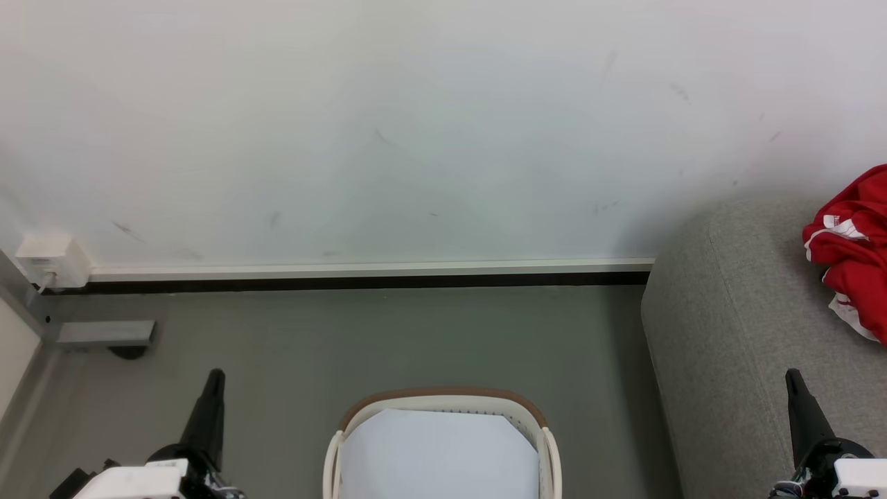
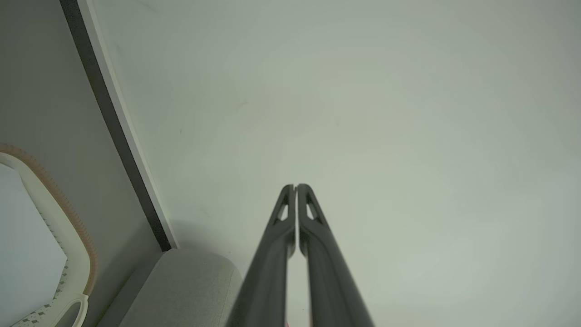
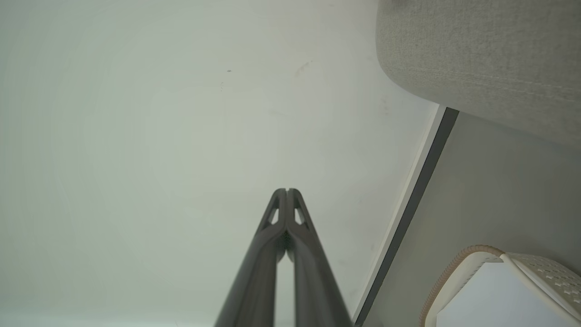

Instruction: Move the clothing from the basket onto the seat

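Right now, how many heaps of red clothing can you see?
1. The clothing lies on the seat at the head view's right edge, partly cut off. The basket looks plain white inside; more may hide at its near end, out of frame.

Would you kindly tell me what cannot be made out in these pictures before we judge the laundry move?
- red clothing, head view: cut off by the right edge, so garment count and any number are unknown.
- laundry basket, head view: near part cut by the bottom edge, so leftovers there cannot be ruled out.
- grey seat, head view: runs off the right and bottom edges.
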### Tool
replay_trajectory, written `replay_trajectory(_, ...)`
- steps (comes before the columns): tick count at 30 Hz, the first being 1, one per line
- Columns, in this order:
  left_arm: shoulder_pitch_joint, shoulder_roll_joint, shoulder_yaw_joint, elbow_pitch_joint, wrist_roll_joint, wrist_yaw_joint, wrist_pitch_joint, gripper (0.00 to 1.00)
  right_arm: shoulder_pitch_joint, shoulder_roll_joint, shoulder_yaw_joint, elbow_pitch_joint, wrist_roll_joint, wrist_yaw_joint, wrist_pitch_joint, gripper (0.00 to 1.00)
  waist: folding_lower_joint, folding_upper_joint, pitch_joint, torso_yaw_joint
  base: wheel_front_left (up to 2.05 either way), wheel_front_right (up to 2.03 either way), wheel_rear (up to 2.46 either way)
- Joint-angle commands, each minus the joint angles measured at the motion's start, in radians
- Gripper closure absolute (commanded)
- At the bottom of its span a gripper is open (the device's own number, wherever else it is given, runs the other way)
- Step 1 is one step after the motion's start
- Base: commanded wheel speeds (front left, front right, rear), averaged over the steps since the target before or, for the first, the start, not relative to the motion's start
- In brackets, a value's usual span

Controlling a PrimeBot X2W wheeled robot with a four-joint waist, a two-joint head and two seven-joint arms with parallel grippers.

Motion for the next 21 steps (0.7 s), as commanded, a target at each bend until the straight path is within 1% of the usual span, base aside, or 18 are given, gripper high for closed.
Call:
replay_trajectory(1,-0.008,0.002,0.002,0.0,-0.014,-0.007,0.004,1.0,-0.013,-0.008,-0.004,-0.005,0.002,-0.002,0.003,1.0,0.0,0.0,0.0,0.0,0.0,0.0,0.0)
replay_trajectory(21,-0.008,0.002,0.002,0.0,-0.014,-0.007,0.004,1.0,-0.013,-0.008,-0.004,-0.005,0.002,-0.002,0.003,1.0,0.0,0.0,0.0,0.0,0.0,0.0,0.0)
